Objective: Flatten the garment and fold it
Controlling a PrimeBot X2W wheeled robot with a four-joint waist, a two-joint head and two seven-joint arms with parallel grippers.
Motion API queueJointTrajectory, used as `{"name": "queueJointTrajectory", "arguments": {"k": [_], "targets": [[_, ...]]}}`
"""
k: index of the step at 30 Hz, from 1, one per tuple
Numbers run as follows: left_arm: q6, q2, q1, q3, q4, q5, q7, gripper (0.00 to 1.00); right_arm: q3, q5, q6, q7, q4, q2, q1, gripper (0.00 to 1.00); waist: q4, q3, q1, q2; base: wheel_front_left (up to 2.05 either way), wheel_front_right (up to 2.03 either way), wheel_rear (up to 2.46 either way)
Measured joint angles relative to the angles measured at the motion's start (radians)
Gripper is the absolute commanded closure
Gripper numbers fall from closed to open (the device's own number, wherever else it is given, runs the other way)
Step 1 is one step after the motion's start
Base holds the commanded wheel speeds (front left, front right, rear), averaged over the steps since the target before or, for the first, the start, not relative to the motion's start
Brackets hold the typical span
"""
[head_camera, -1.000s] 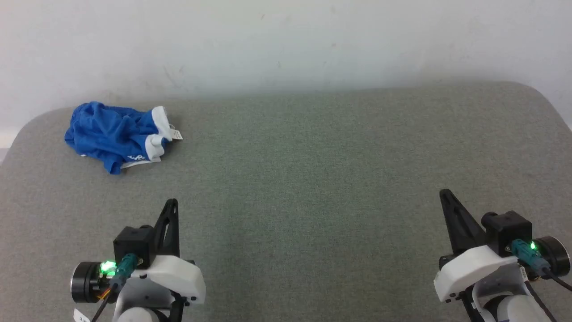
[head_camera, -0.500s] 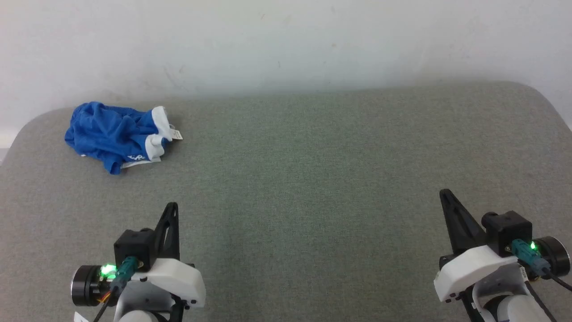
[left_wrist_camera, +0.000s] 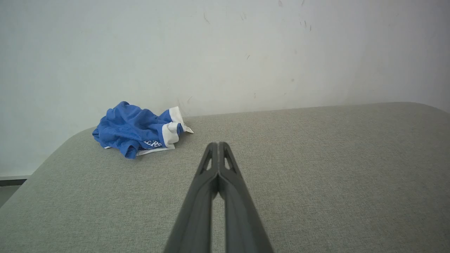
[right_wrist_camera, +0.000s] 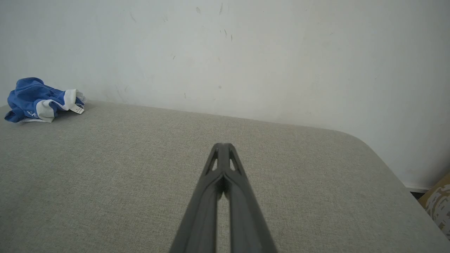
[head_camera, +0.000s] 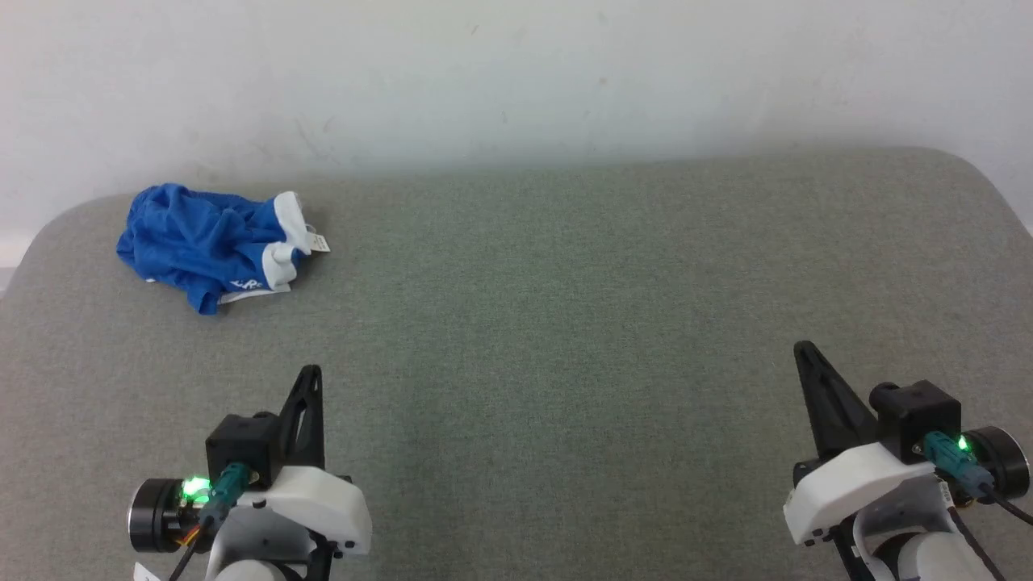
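Note:
The garment [head_camera: 208,244] is a crumpled heap of bright blue fabric with a white waistband and a small white label, lying at the far left of the grey-green padded table [head_camera: 565,323] near the wall. It also appears as the garment [left_wrist_camera: 139,129] in the left wrist view and the garment [right_wrist_camera: 38,99] far left in the right wrist view. My left gripper [head_camera: 311,373] sits at the lower left, shut and empty, well short of the heap. My right gripper [head_camera: 802,349] rests at the lower right, shut and empty. The fingertips meet in both wrist views, left gripper [left_wrist_camera: 218,144] and right gripper [right_wrist_camera: 223,144].
A pale scuffed wall [head_camera: 516,81] runs right behind the table's far edge. The table has rounded corners at the far left and far right. A brown patterned object [right_wrist_camera: 438,203] stands on the floor beyond the table's right edge.
The left gripper has shifted barely a hair toward the bottom of the head view. The garment and the right gripper have stayed put.

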Motion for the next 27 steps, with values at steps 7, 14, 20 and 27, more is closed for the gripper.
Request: {"name": "queueJointTrajectory", "arguments": {"k": [7, 14, 20, 27], "targets": [[0.001, 0.001, 0.0, -0.001, 0.001, 0.0, 0.0, 0.0, 0.0, 0.001, -0.001, 0.0, 0.002, 0.0, 0.0, 0.0, 0.0, 0.0, 0.0, 0.0, 0.0, 0.0, 0.0], [0.002, 0.001, 0.0, -0.005, 0.009, -0.003, -0.01, 0.0, 0.0, 0.012, -0.001, -0.007, 0.009, -0.001, 0.0, 0.0, 0.0, 0.0, 0.0, 0.0, 0.0, 0.0, 0.0], [0.005, 0.001, 0.0, -0.009, 0.015, -0.01, -0.02, 0.0, -0.002, 0.026, -0.001, -0.021, 0.016, -0.001, 0.0, 0.0, 0.0, 0.0, 0.0, 0.0, 0.0, 0.0, 0.0], [0.013, 0.001, -0.001, -0.017, 0.022, -0.023, -0.035, 0.0, -0.005, 0.039, -0.001, -0.036, 0.027, -0.001, 0.0, 0.0, 0.003, 0.001, 0.0, 0.0, 0.0, 0.0, 0.0]]}}
